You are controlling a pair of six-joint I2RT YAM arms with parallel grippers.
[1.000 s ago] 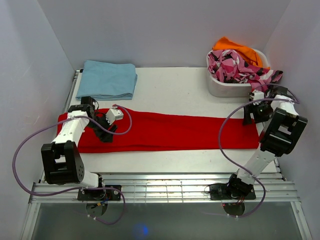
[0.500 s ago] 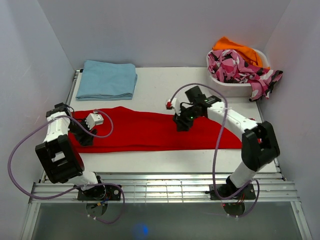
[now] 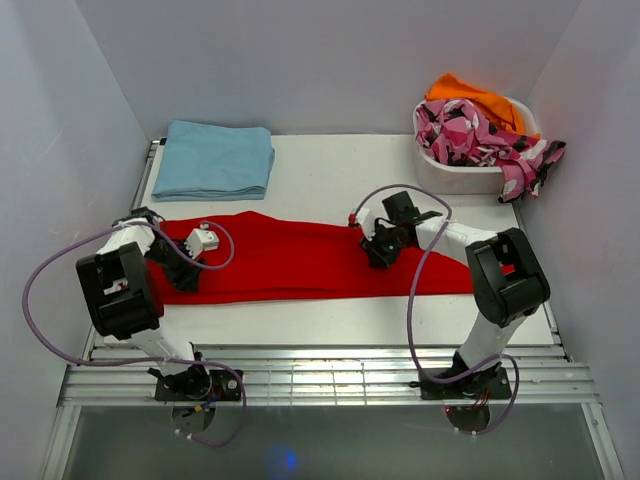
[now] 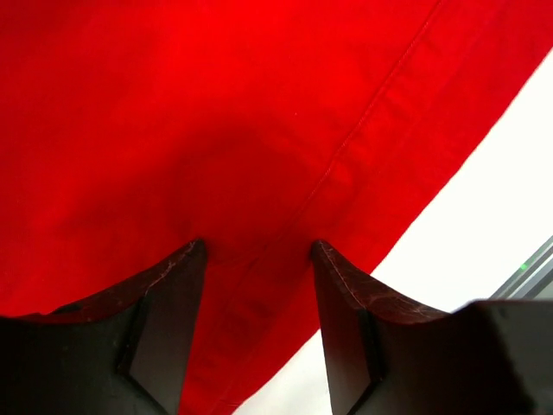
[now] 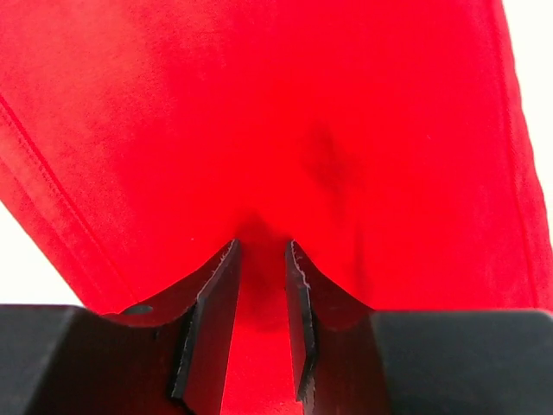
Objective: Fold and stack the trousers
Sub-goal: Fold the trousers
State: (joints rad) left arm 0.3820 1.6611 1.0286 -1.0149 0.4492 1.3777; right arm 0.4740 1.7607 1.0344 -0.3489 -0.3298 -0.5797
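Observation:
The red trousers (image 3: 290, 262) lie stretched flat across the white table (image 3: 340, 170), from the left edge to past the middle. My left gripper (image 3: 182, 272) is over their left end. In the left wrist view (image 4: 255, 246) its jaws stand wide apart, tips down on the red fabric (image 4: 216, 104) beside a seam near the front edge. My right gripper (image 3: 379, 250) is on the trousers right of the middle. In the right wrist view (image 5: 261, 244) its jaws are narrow, pinching a pucker of red fabric (image 5: 302, 86).
A folded light blue garment (image 3: 213, 158) lies at the back left. A white tub (image 3: 455, 178) at the back right holds a pink-black-white patterned garment (image 3: 470, 130) and an orange cloth (image 3: 470, 95). Grey walls close in on both sides.
My right arm swung from the trousers' right end to their middle. My left gripper shifted left to the left end. The trousers' right end still lies about where it was.

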